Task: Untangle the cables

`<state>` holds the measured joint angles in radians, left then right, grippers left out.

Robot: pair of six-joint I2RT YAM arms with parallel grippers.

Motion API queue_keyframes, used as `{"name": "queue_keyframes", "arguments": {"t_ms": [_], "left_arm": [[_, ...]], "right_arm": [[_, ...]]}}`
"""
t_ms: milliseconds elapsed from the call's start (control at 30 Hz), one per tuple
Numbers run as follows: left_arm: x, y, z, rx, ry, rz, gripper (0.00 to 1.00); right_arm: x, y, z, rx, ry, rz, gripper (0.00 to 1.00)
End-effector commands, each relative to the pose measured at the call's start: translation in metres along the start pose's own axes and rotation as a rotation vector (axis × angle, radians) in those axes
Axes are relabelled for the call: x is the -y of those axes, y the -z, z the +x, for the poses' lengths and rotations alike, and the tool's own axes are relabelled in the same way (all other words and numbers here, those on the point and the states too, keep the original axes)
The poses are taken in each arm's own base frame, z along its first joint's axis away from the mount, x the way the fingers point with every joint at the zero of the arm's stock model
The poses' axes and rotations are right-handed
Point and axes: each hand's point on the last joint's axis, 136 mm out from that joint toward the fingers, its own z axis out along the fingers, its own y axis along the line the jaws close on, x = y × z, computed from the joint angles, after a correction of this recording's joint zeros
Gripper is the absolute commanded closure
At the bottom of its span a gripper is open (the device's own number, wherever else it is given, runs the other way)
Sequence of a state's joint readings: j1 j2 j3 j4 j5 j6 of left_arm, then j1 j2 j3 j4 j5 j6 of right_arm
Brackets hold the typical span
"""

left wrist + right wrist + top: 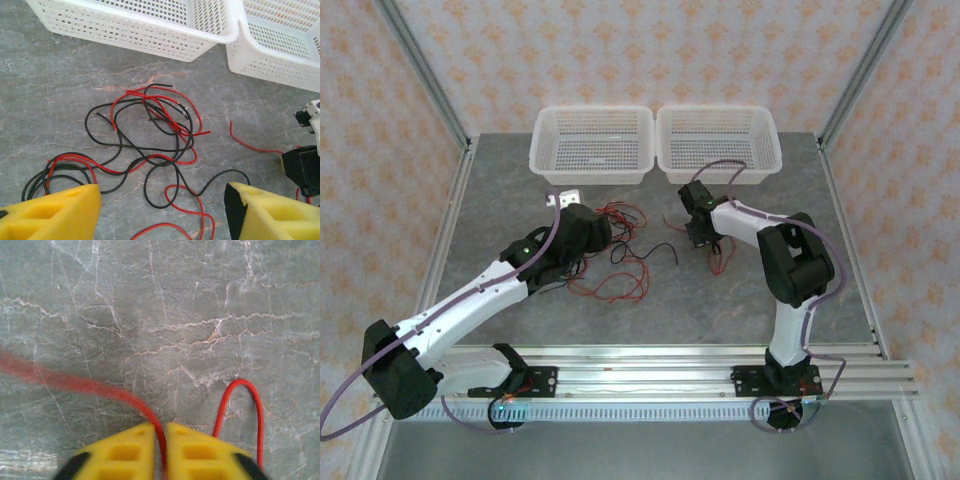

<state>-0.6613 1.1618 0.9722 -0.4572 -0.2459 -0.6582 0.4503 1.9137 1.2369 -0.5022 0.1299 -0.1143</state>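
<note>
Tangle of cables (618, 258) lies on the grey tabletop (720, 300), mid-left, in front of two white baskets (592, 165) at the far edge. In the left wrist view the cables (150, 130) are thin red and black wires looped over each other in one knot. More loops trail toward the near left, and a black strand and a red strand run out toward the near right.

Left gripper (592, 232) is at the left side of the tangle. Its yellow fingers (55, 212) stand wide apart with nothing between them but wires lying on the tabletop below. No grip.

Right gripper (700, 235) sits right of the tangle, low to the tabletop. In the right wrist view the right gripper (160, 435) is pinched closed on a single red wire (90, 386). The wire runs out from between the yellow tips and off to the left, blurred. A second red loop (245, 386) arches up just right of the fingertips and lies on the tabletop.
</note>
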Motion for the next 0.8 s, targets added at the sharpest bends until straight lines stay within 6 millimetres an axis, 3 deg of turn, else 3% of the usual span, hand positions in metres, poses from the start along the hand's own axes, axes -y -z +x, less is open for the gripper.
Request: {"name": "queue_keyframes", "arguments": {"t_ms": [0,133,233,333,467,533,767], "left_arm": [[0.001,0.001,0.004,-0.004,-0.004,0.006,0.31],[0.001,0.003,0.003,0.000,-0.004,0.013,0.31],[0.004,0.005,0.003,-0.002,-0.007,0.030,0.31],[0.013,0.006,0.007,-0.010,-0.020,0.077,0.31],[0.038,0.007,0.020,-0.026,-0.060,0.180,0.32],[0.053,0.009,0.026,-0.027,-0.085,0.235,0.33],[0.098,0.018,0.043,0.004,-0.149,0.417,0.35]], "right_arm": [[0.002,0.006,-0.008,0.009,-0.012,-0.010,1.00],[-0.003,0.030,-0.023,0.075,-0.053,-0.086,1.00],[-0.002,0.073,-0.045,0.185,-0.113,-0.166,1.00],[-0.002,0.134,-0.065,0.339,-0.181,-0.291,1.00],[-0.003,0.210,-0.076,0.521,-0.238,-0.467,1.00],[-0.003,0.238,-0.076,0.585,-0.248,-0.533,1.00],[-0.002,0.304,-0.076,0.714,-0.229,-0.673,1.00]]}}
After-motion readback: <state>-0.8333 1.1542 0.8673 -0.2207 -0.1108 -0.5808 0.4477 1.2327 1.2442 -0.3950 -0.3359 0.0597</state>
